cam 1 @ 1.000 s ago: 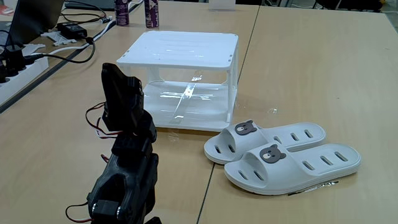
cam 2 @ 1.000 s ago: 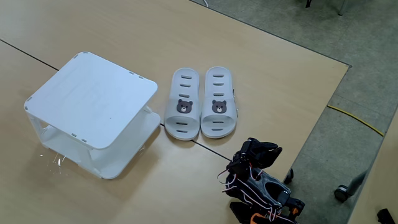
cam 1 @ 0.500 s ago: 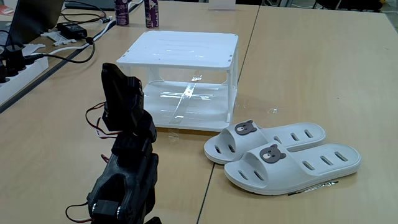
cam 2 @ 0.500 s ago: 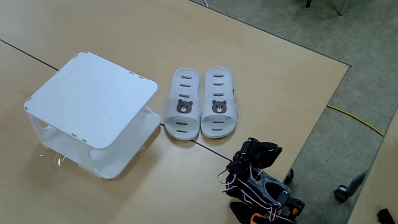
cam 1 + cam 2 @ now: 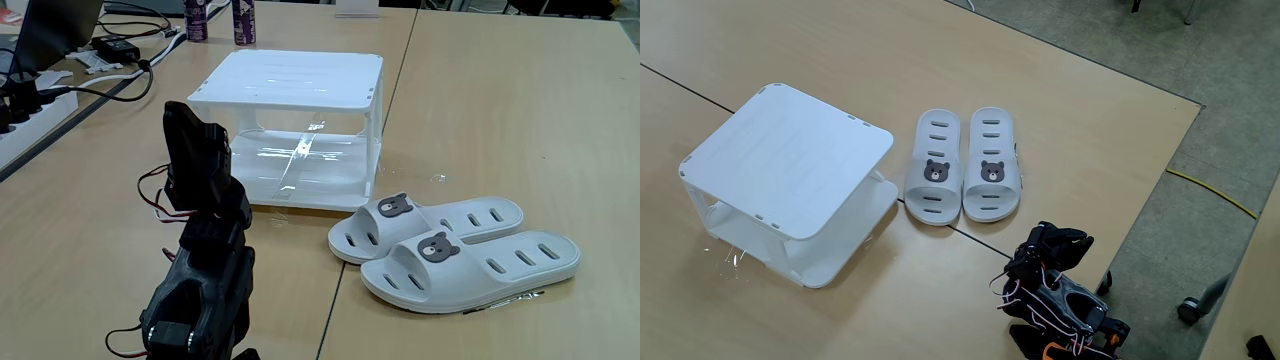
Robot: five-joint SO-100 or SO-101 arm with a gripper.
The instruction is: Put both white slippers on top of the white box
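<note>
Both white slippers (image 5: 962,165) lie well apart from folded arm's fingers (image 5: 1060,240).

A light wooden table (image 5: 500,110) fills most of both fixed views, with a seam running between its panels. At about eleven o'clock in a fixed view, two dark purple cans (image 5: 196,18) stand near the far edge, just apart from each other. At ten o'clock, black cables (image 5: 110,85) trail across the top toward a black power adapter (image 5: 117,47). At nine o'clock lies a white power strip (image 5: 30,120). In another fixed view, grey floor (image 5: 1230,60) shows at two o'clock, crossed by a yellow cable (image 5: 1210,190).
</note>
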